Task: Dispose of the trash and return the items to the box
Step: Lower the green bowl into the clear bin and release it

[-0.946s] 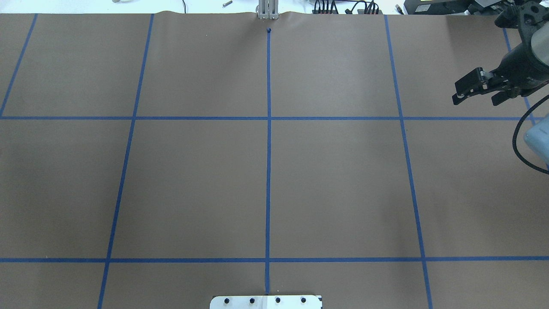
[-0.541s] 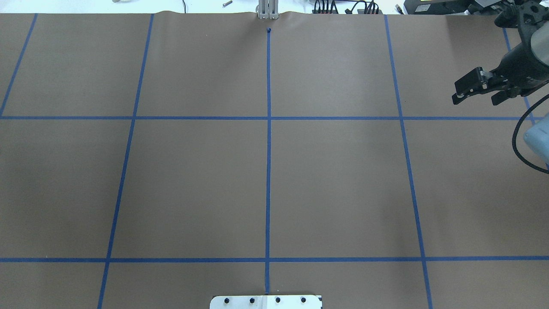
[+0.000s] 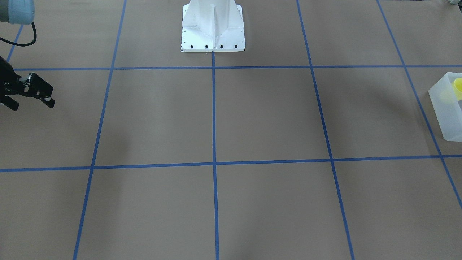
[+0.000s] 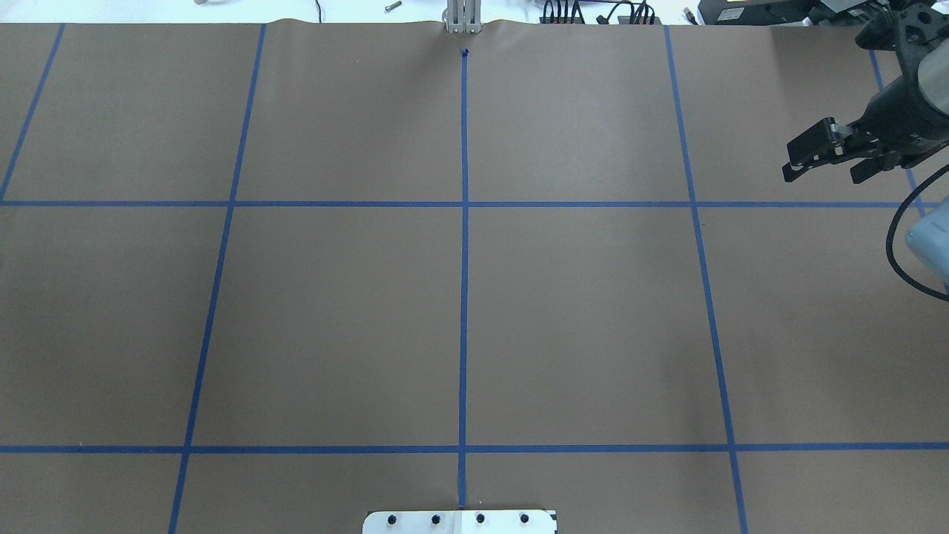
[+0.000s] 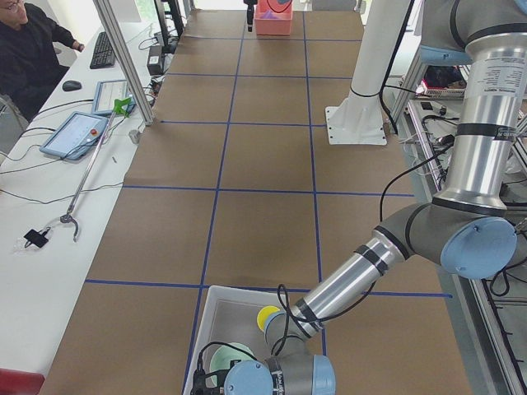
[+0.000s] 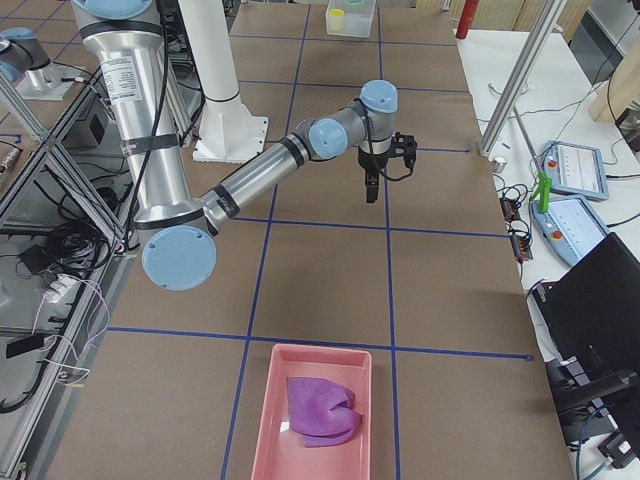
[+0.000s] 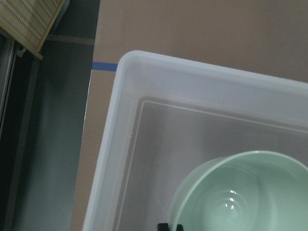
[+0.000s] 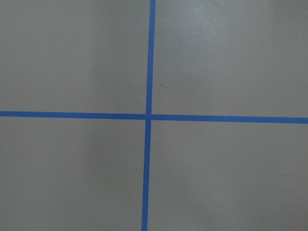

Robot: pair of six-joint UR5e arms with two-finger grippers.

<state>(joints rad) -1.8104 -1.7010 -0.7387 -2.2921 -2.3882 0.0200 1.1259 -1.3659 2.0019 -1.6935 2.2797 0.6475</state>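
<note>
The box (image 3: 442,112) is a frosted white bin at the table's end on my left; it also shows in the exterior left view (image 5: 216,306) and the left wrist view (image 7: 144,72). The yellow cup (image 5: 268,317) stands inside it. The mint-green bowl (image 7: 240,192) is inside it too. My left gripper (image 7: 171,227) reaches down into the box, and its tips sit close together at the bowl's rim. My right gripper (image 4: 821,176) hangs open and empty above bare table at the far right, also seen in the front view (image 3: 33,106).
A pink tray (image 6: 318,410) holding a purple cloth (image 6: 322,410) lies at the table's end on my right. The white robot base (image 3: 213,27) stands at the near middle edge. A person (image 5: 33,49) sits at a side desk with tablets.
The right gripper has stayed open and almost still, with only a slight drift. Nothing else in the overhead view has moved.
</note>
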